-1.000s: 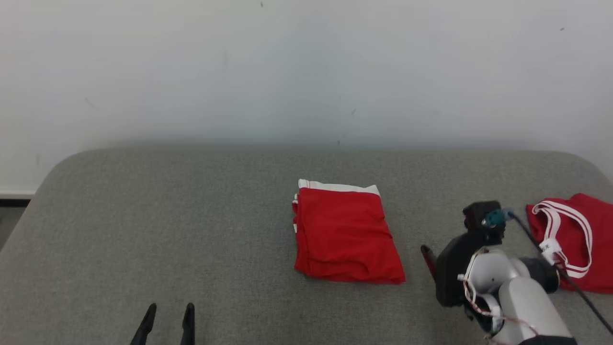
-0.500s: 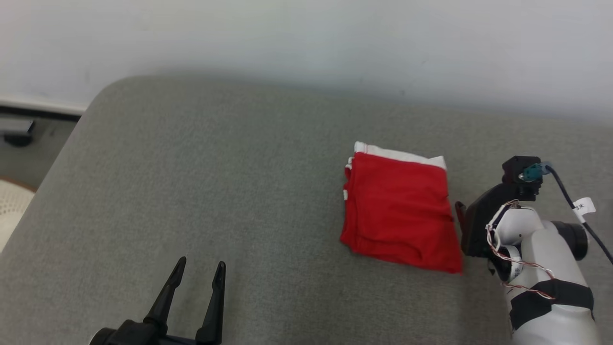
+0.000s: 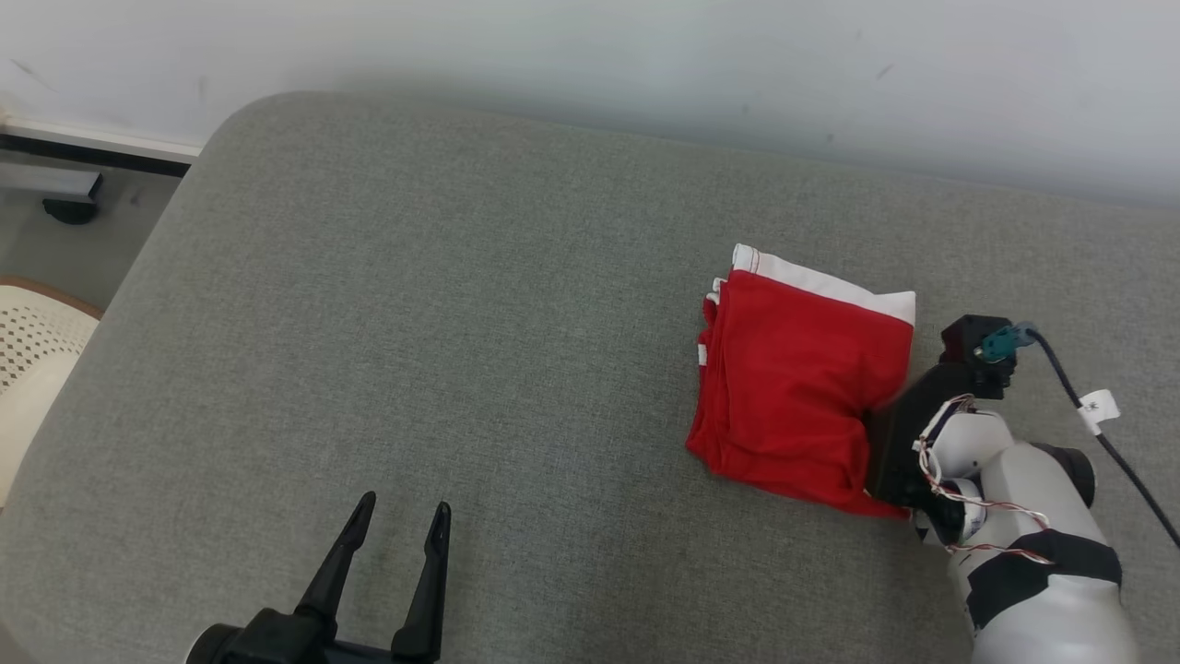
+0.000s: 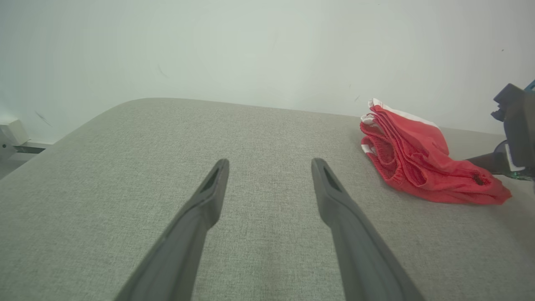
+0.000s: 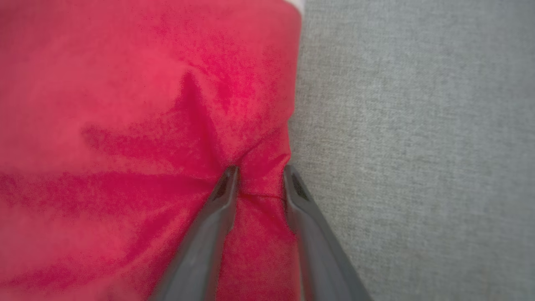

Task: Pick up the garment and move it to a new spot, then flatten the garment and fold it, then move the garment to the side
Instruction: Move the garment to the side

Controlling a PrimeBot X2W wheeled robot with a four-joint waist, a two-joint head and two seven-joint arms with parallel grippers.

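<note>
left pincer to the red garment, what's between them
Nothing but bare grey surface lies between the left pincer and the red garment, in the head view.

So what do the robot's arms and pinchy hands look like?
The left gripper has two long, pointed dark jaws. The right gripper matches, on a pale grey forearm with a black tape band, thin red-and-white wires and a black cable carrying a white tag.
</note>
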